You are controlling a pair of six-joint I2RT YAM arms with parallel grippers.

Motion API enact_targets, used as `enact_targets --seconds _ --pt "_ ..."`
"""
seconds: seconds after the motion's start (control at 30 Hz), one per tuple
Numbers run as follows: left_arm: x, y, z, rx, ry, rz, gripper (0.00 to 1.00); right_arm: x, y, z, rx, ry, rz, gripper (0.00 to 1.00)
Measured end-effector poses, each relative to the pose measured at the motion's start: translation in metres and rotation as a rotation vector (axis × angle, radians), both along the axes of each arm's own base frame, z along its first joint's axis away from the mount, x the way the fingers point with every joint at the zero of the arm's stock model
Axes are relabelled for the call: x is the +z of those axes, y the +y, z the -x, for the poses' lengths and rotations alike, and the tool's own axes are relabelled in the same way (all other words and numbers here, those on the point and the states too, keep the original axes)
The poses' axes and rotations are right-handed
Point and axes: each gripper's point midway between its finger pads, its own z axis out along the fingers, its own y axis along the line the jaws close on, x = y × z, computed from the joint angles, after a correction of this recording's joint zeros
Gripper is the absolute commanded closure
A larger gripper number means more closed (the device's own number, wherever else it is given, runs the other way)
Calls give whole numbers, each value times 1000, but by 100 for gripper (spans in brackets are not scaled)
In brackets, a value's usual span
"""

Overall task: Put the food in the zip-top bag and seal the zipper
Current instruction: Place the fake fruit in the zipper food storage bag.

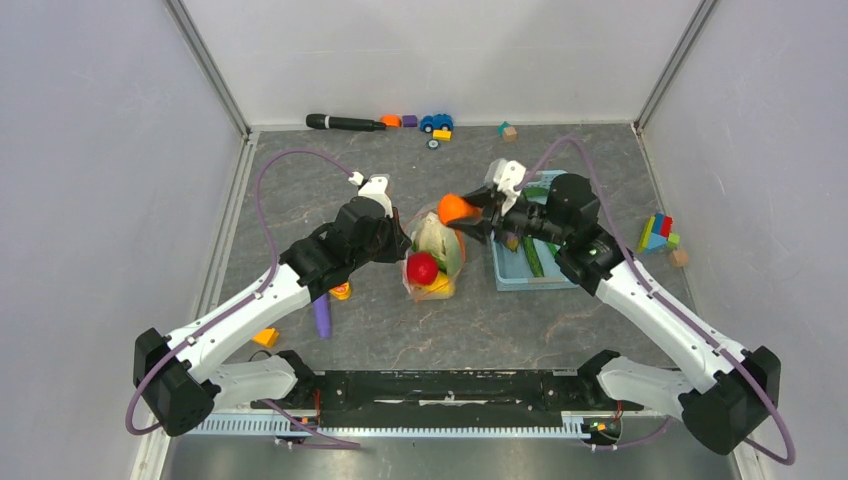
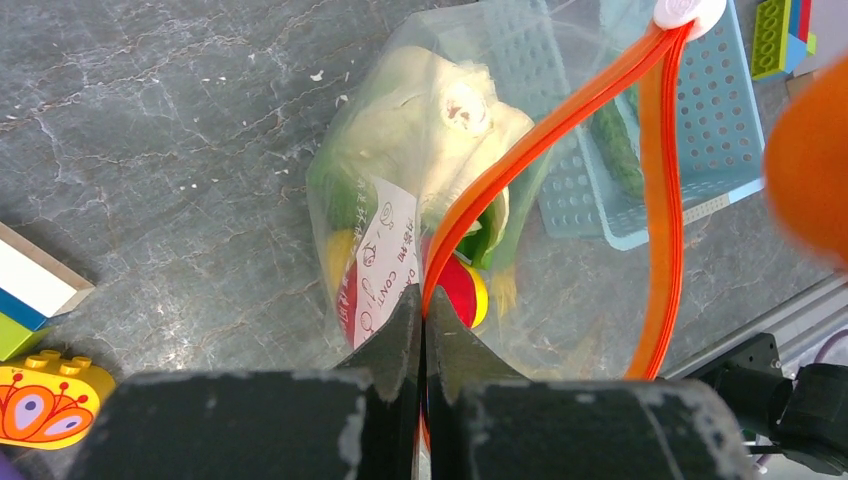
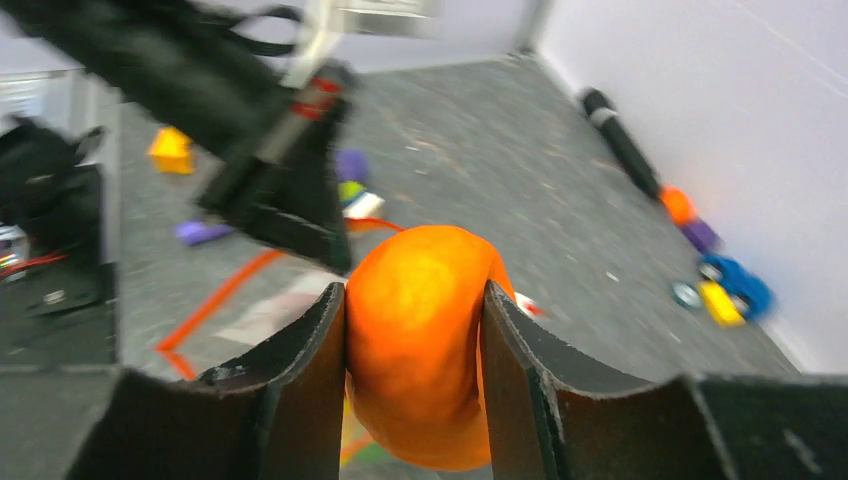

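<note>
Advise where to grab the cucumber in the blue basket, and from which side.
Take the cucumber mid-length, coming straight down and pinching across its narrow width. It lies flat in the basket with its long axis running roughly near-to-far, and the basket walls would likely block a side approach.

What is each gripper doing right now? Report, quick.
Left gripper: closed, pinching the zipper of the zip-top bag.
Right gripper: closed, holding an orange food piece.
</note>
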Motion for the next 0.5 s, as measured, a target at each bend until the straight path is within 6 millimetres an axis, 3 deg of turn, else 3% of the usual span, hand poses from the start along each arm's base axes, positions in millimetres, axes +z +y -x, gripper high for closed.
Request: enact_targets --seconds 0.1,0.23,0.37,0.5 --pt "0 -1 1 -5 3 6 98 0 30 33 155 -13 1 78" --pt "1 -2 1 -6 3 9 98 -11 58 53 265 -7 13 79" --pt "1 -2 2 -10 4 12 98 -37 78 56 298 35 63 77" --pt "3 -2 2 -11 1 16 98 -58 81 50 264 72 114 72"
